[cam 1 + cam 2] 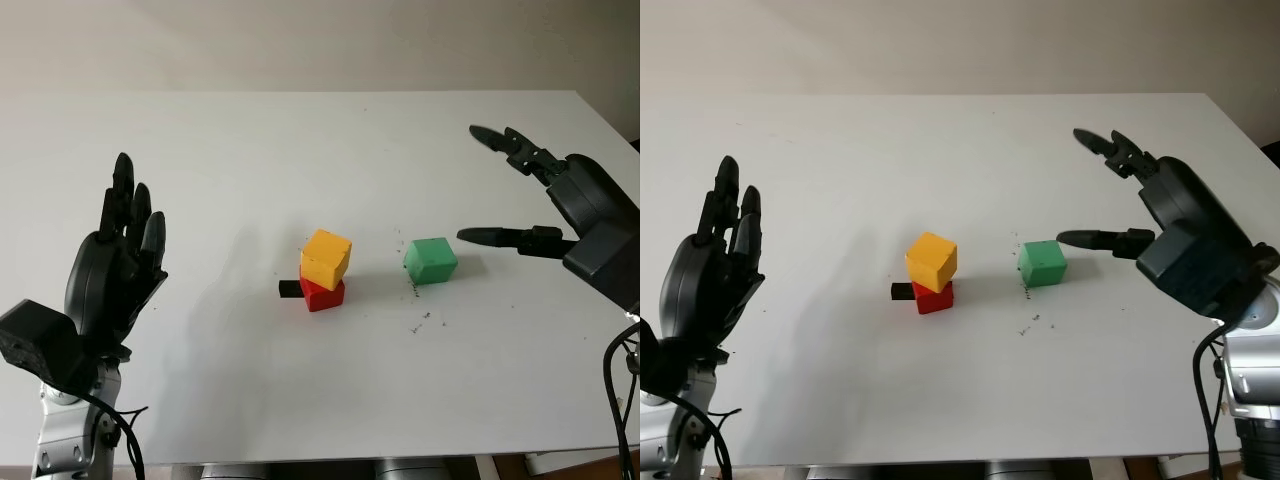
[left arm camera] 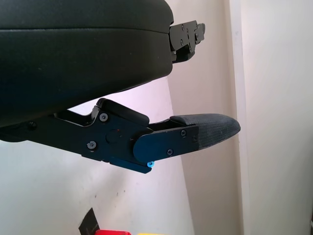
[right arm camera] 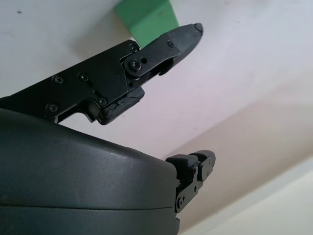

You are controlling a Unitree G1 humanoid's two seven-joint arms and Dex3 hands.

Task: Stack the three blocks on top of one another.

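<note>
The surface looks like a smooth, matt white board, marked by a few dark specks near the green block, which has a flat, matt, foam- or plastic-like finish, as do the yellow block and the red block under it. The left hand and the right hand have black, hard plastic-looking shells with a soft satin sheen. One fingertip carries a finely textured, rubbery-looking matt pad held by small dark screws.
</note>
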